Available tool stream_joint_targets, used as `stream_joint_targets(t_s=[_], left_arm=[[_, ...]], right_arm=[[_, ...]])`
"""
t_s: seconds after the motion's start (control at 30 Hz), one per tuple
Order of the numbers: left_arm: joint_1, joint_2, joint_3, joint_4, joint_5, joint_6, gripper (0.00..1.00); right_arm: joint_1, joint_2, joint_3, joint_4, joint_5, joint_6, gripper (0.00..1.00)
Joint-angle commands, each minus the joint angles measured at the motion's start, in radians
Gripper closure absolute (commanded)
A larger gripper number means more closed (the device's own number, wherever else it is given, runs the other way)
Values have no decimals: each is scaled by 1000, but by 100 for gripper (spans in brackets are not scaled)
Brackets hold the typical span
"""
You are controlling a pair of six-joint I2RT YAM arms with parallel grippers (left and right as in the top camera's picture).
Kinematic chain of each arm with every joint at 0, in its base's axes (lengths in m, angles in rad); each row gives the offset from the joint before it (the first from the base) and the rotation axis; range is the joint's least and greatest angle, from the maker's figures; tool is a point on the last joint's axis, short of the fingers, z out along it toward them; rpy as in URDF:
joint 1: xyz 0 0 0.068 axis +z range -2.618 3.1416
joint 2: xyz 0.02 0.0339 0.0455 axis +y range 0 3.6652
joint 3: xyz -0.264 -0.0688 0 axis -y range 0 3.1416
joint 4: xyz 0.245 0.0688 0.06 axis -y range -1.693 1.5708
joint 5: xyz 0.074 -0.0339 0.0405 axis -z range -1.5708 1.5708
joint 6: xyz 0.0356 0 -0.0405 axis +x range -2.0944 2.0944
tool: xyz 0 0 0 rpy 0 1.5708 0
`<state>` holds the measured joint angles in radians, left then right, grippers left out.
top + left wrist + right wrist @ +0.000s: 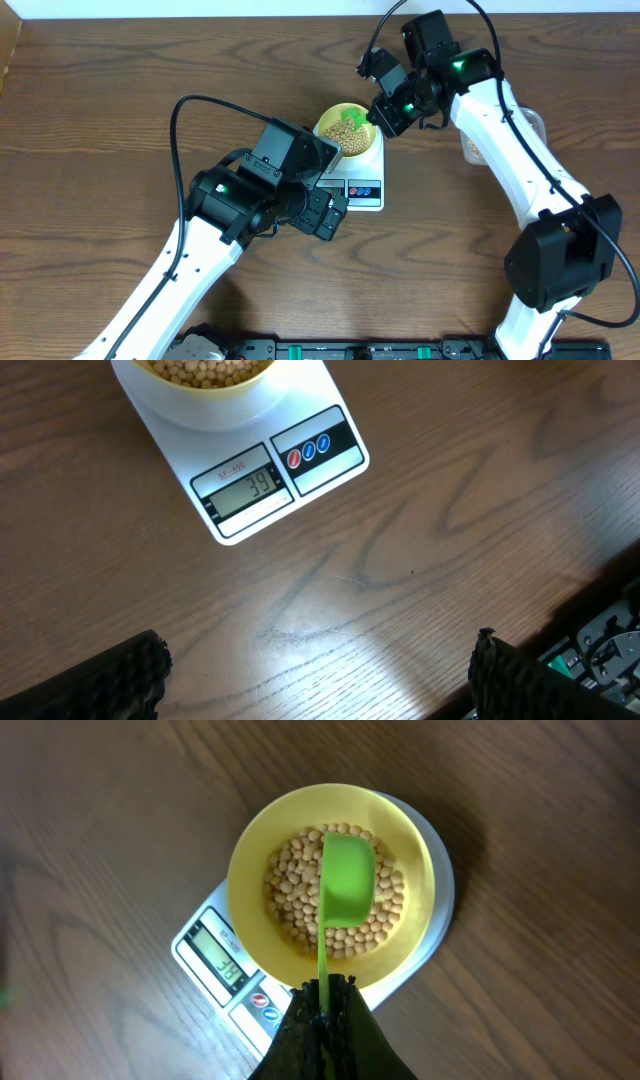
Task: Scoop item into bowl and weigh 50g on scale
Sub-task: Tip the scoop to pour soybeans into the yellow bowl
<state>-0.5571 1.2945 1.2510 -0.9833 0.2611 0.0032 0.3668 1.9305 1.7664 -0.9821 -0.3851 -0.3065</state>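
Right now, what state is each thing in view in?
scale: switched on, display reads 39.
bowl: sitting on the scale's platform, partly filled.
beans: piled in the bowl.
green scoop: held over the bowl, no beans visible in it.
right claw: shut on the scoop's handle.
left claw: open, empty, hovering in front of the scale.
clear tub: largely hidden; fullness unclear.

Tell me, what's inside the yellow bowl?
Lots of little tan beans, with a green scoop over them, held by the right gripper. The scoop hides the beans beneath it.
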Motion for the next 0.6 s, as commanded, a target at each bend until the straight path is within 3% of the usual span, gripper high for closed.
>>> stream_joint_targets(t_s=[0.0,0.57], left_arm=[[4,-2,-2,1,8,-1,2],[4,-2,-2,1,8,-1,2]], right_arm=[[23,-60,23,-3,70,-50,99],[84,-135,23,-11,224,-139,99]])
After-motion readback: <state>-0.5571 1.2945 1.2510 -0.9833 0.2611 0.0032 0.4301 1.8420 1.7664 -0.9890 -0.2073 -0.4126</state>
